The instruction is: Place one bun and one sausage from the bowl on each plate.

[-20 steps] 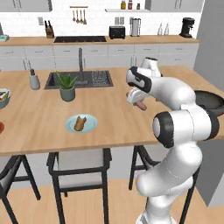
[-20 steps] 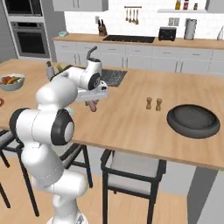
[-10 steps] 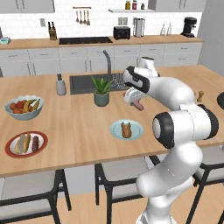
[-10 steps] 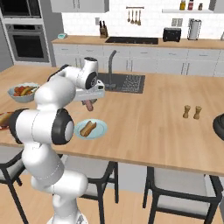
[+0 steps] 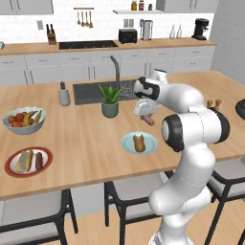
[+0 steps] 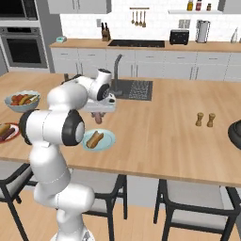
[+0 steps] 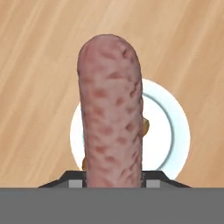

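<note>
My gripper (image 5: pixel 146 113) (image 6: pixel 100 111) (image 7: pixel 113 180) is shut on a reddish-brown sausage (image 5: pixel 150 120) (image 6: pixel 98 117) (image 7: pixel 111 113) that hangs above the island counter. Just below and in front of it lies the pale blue plate (image 5: pixel 128 144) (image 6: pixel 109 139) (image 7: pixel 168 131) with a tan bun (image 5: pixel 139 142) (image 6: pixel 94 139) on it. The red-rimmed plate (image 5: pixel 10 170) (image 6: pixel 14 134) at the left holds a bun (image 5: pixel 24 161) and a sausage (image 5: pixel 38 160). The dark bowl (image 5: pixel 240 108) (image 6: pixel 235 134) shows at the right edge.
A pale bowl of fruit (image 5: pixel 24 119) (image 6: pixel 20 101) stands at the left. A potted plant (image 5: pixel 110 100) sits by the sink (image 5: pixel 88 93). Two small brown shakers (image 5: pixel 214 103) (image 6: pixel 205 119) stand to the right. Stools line the counter's near edge.
The base has driven left, so the whole scene has shifted right. The blue plate now lies under the gripper, and the red-rimmed plate and fruit bowl have come into view. The sausage stays gripped.
</note>
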